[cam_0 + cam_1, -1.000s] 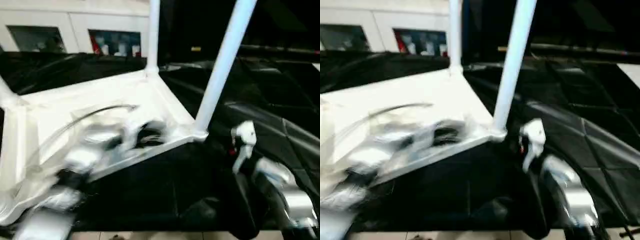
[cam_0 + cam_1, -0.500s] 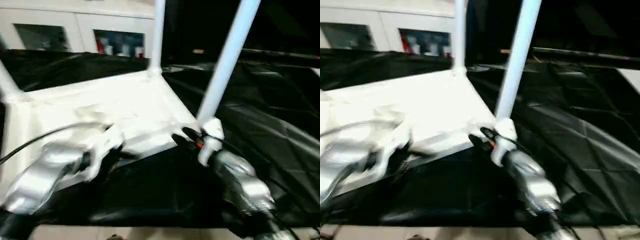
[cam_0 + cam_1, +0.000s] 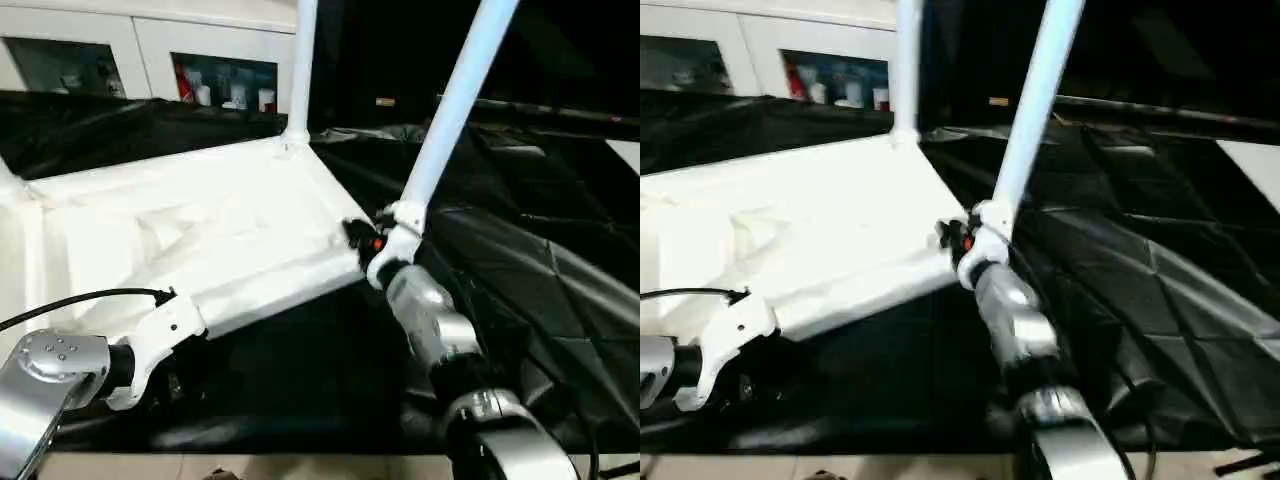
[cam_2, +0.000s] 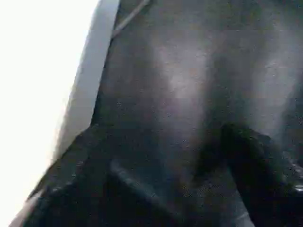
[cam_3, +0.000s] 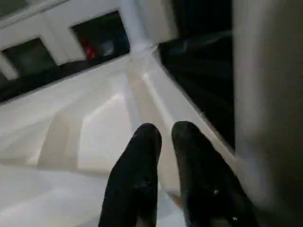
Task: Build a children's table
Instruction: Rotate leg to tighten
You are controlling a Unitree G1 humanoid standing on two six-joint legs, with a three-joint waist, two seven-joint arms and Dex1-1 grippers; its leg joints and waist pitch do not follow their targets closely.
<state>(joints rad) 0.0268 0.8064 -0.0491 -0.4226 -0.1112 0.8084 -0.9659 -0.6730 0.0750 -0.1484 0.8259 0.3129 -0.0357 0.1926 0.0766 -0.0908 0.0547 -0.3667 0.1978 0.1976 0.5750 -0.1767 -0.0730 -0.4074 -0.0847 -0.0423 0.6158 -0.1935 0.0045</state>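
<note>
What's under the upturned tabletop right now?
The white tabletop lies ribbed side up on the black-draped table, with black cloth showing past its near edge and right side. Anything trapped beneath the tabletop itself is covered and cannot be seen.

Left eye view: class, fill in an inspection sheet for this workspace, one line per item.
Surface: black cloth, creased.
Job's things: tabletop lies underside up; two legs stand in its right corner sockets.
Clutter: nothing seen.
Tools: right tool over the tabletop beside the near leg, fingers nearly together, nothing between; left tool low over the cloth by the tabletop's near edge.
Cables: black cable arcs over the left forearm.
Surroundings: white glass-door cabinet behind.
</note>
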